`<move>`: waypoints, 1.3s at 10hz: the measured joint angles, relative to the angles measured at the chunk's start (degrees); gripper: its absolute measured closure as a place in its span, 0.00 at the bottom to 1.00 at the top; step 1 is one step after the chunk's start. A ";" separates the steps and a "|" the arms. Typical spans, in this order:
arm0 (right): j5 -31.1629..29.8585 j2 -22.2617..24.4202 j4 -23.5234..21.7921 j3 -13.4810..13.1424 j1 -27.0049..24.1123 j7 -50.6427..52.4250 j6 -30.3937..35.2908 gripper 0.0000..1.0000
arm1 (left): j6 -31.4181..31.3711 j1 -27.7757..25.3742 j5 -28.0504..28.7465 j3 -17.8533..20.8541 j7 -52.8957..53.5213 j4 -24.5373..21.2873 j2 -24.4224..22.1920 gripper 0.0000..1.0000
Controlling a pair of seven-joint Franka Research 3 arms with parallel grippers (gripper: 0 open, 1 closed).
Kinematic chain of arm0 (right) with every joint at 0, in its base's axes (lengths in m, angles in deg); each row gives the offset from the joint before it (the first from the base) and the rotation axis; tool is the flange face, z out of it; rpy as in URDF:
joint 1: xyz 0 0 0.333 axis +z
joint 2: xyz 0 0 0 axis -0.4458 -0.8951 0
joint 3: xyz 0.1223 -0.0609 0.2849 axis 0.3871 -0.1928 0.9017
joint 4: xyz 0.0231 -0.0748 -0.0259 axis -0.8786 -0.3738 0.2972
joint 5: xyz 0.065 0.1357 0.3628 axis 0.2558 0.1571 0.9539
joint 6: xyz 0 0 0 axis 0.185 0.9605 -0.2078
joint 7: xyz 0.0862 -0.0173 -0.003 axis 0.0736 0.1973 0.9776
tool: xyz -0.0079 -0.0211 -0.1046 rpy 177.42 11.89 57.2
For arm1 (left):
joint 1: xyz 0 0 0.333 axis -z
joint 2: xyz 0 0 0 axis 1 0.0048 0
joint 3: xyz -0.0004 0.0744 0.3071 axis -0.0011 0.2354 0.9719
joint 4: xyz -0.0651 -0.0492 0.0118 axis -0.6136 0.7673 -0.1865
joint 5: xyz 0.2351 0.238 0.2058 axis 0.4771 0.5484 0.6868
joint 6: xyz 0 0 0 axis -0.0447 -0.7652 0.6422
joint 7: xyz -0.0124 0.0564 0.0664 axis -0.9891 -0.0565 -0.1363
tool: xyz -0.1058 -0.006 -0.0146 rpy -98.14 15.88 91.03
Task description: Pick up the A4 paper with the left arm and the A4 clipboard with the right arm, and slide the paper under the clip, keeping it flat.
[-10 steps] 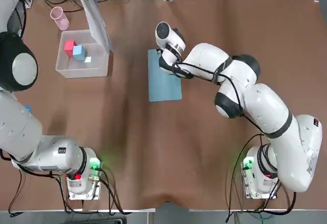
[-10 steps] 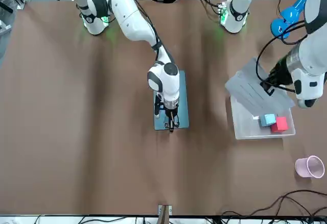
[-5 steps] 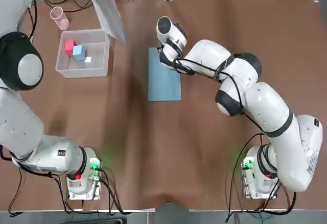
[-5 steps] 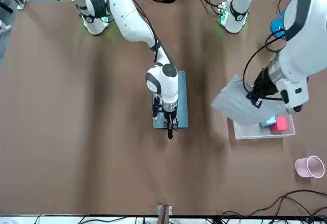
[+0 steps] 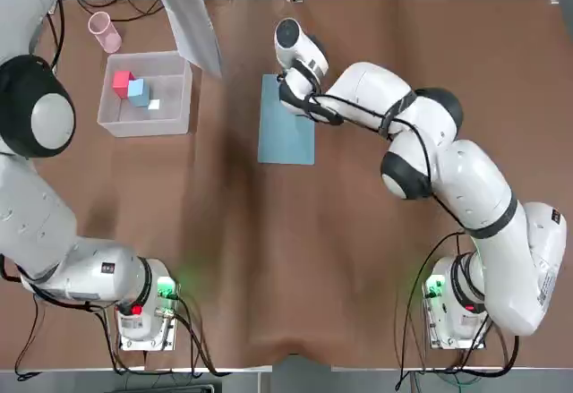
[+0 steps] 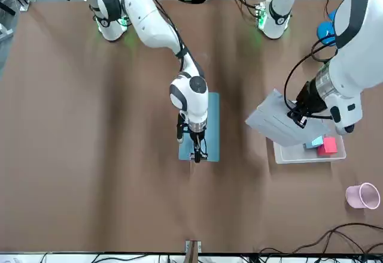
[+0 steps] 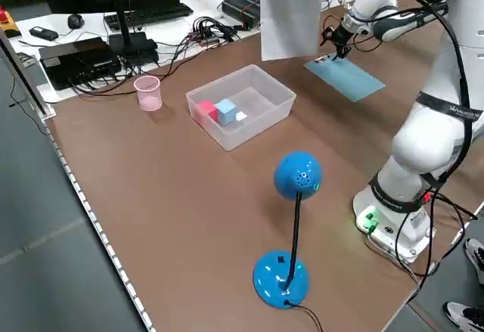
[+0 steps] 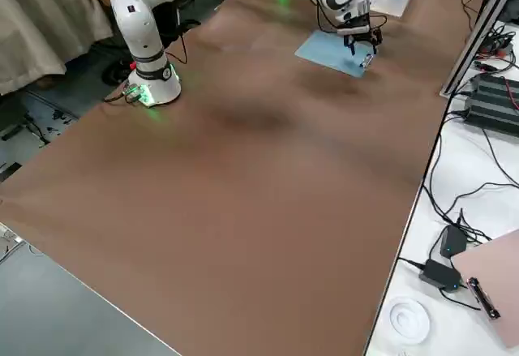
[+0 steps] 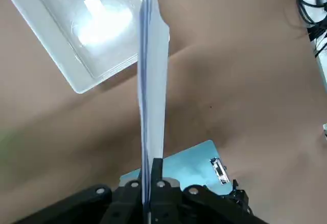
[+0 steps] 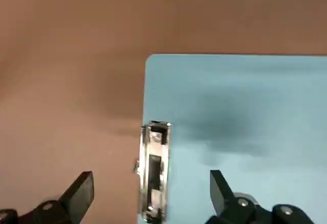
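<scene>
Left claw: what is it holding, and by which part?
The left claw pinches the A4 paper by one edge, the sheet held off the table.

A brown counter (image 5: 269, 259) fills the frame; a white cable-strewn desk (image 8: 454, 234) at right, beige curtain (image 8: 40, 15) upper left

robot lab: cabled bench (image 7: 113, 52)

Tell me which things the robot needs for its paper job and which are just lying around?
Needed: A4 paper, held up in the left gripper; blue A4 clipboard flat on the table; its clip, with the open right gripper above it.

Just lying around: clear bin of cubes, pink cup, blue lamp.
</scene>
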 joint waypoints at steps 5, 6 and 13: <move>0.07 13.84 -8.71 4.31 -10.89 40.32 6.87 0.00 | -1.83 1.07 -0.25 -0.13 -9.49 -0.06 1.46 0.99; 0.08 19.24 -14.14 4.42 -13.48 49.60 7.03 0.00 | -3.94 2.57 -0.25 -0.16 -13.45 -0.07 1.68 0.99; 0.03 50.05 -36.75 4.83 -29.86 99.21 22.30 0.00 | -20.52 22.05 9.18 -0.05 -50.28 -0.77 10.76 0.99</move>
